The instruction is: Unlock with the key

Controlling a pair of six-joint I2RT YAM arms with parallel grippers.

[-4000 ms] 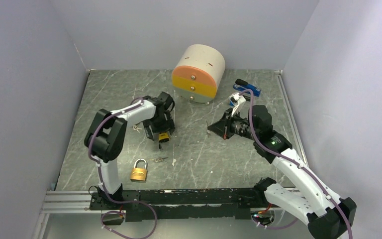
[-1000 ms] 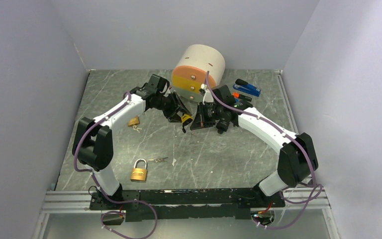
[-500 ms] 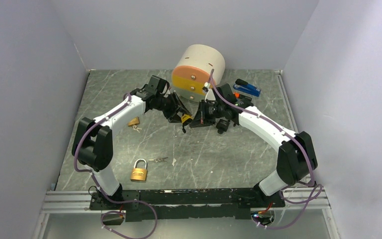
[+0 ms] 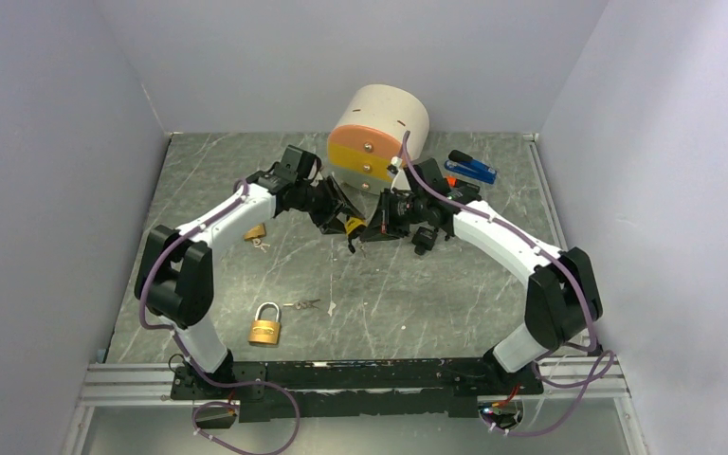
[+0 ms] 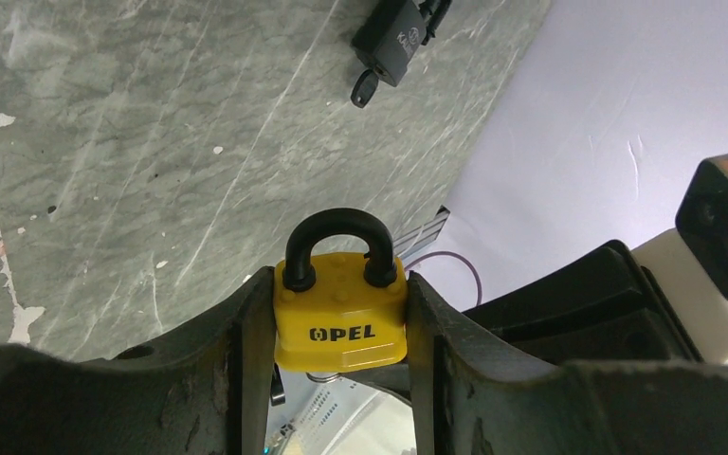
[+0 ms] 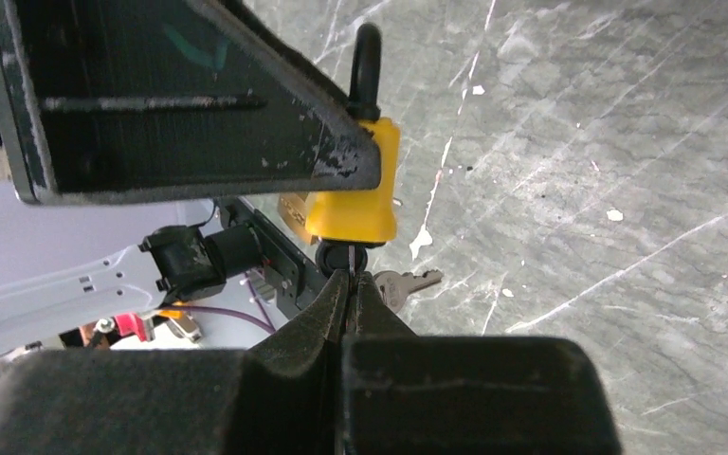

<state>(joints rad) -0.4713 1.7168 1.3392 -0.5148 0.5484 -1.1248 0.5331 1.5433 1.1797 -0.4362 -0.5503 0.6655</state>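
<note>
Yellow padlock, gripped mid-table by half-spread left gripper; right gripper, at its 3 o'clock, pinched tight on apparently the key; hazard: off-axis twisting jams key or dislodges padlock.

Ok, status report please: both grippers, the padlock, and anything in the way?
Left gripper clamped on yellow padlock, shackle closed. Right gripper shut on key at padlock's underside. Silver key beside it; nothing blocking.

The left arm and right arm share white shells and black joints, with a purple cable looped along each. Black fingers look scuffed and chipped.
</note>
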